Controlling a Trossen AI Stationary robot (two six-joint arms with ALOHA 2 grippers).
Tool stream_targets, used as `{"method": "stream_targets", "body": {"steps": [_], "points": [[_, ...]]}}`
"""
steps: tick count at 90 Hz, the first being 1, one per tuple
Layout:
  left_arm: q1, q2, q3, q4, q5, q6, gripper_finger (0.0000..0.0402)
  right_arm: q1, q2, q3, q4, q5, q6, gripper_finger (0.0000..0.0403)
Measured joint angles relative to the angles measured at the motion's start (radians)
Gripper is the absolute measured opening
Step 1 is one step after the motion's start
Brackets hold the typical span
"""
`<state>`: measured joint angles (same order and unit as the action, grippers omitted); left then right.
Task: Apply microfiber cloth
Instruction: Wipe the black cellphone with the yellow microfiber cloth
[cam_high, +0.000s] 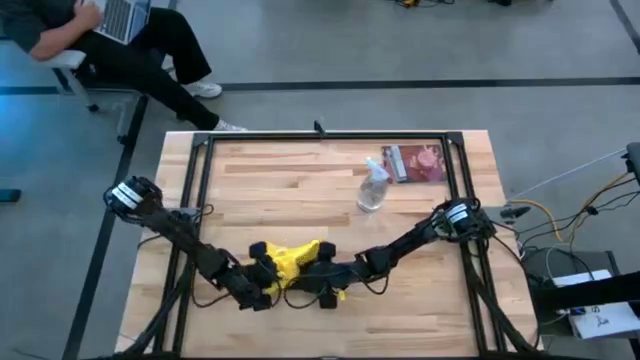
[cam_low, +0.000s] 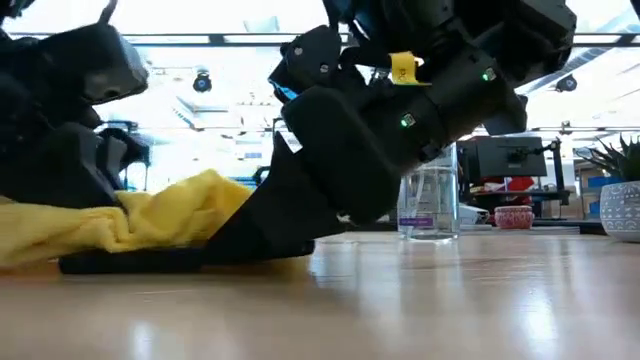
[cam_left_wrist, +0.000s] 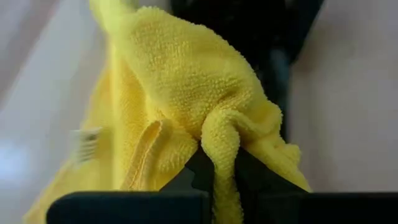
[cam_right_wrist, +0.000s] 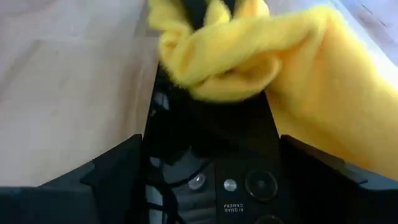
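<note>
Two dark arms meet near the front edge of the wooden table (cam_high: 300, 170), converging on the microfiber cloth (cam_high: 292, 258) — a bright yellow bundle lying crumpled between them, well clear of the clear spray bottle (cam_high: 372, 188) standing toward the far side. The left gripper (cam_left_wrist: 219, 180) pinches a twisted fold of the cloth, its jaws pressed on the fabric; the right gripper (cam_high: 322, 272) sits against the cloth's other side over a flat black phone (cam_right_wrist: 205, 143), and whether its jaws are spread or closed cannot be told. From table height, the cloth drapes partly over the phone's dark slab, which lies flat on the wood. The risks from here look plain: with only a narrow fold held, the cloth could slip free under a wiping stroke, or drag in a lump rather than spread — leaving most of the screen untouched. A hard sideways pull might also shove the phone across the table if the right arm is not steadying it, and two grippers working this close beside the cloth could knock into each other. A person sits beyond the table's far corner.
</note>
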<state>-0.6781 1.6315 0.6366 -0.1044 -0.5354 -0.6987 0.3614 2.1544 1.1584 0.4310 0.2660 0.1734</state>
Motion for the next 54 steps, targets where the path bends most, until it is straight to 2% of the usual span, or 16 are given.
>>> {"method": "stream_targets", "body": {"steps": [13,27,37,54], "points": [[0.000,-0.032,-0.003,-0.044,-0.033,0.011,0.0007,0.000,0.000,0.000,-0.005,-0.003,0.001,0.0316],[0.003,-0.061,-0.015,-0.151,-0.147,-0.023,0.0007,0.004,0.000,0.000,-0.006,-0.026,-0.015,0.0316],[0.009,-0.064,-0.017,-0.120,-0.170,-0.076,0.0007,0.009,0.000,0.000,-0.005,-0.038,-0.016,0.0316],[-0.005,-0.043,-0.019,-0.034,-0.153,-0.077,0.0007,0.005,0.000,0.000,-0.005,-0.026,-0.013,0.0316]]}}
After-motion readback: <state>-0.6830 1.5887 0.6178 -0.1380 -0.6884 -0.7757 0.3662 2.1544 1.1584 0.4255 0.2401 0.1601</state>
